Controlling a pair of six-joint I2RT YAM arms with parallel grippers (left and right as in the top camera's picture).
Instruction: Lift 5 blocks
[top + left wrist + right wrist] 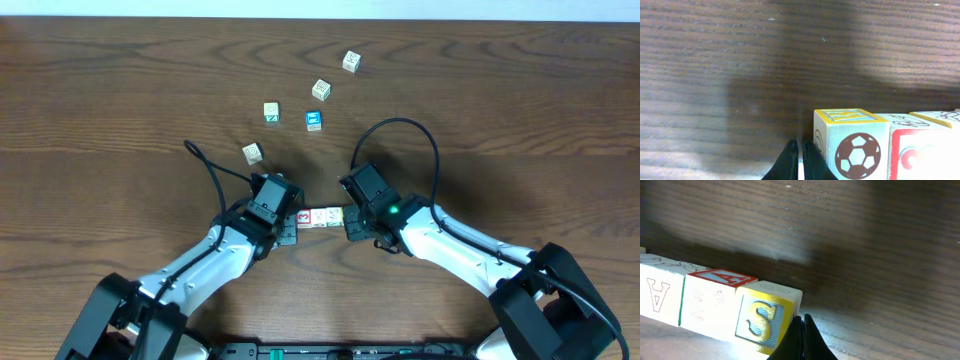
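Both arms' jaws were closed tight, nothing inside them; left gripper [290, 221] had its fingers [790, 165] together, tips just beside the soccer-ball block [852, 145] at one end of the row of blocks [320, 217]; right gripper [350, 220] had its tips against the S-faced block [762, 322] at the other end; row sat mid-worktop [120, 100] between the two; couldn't tell if it cleared the surface; blue-faced cube [314, 120] and four loose cubes [253, 153] lay well apart beyond.

Matt, grained wooden table [120, 90] — smooth, painted wooden blocks [320, 217].
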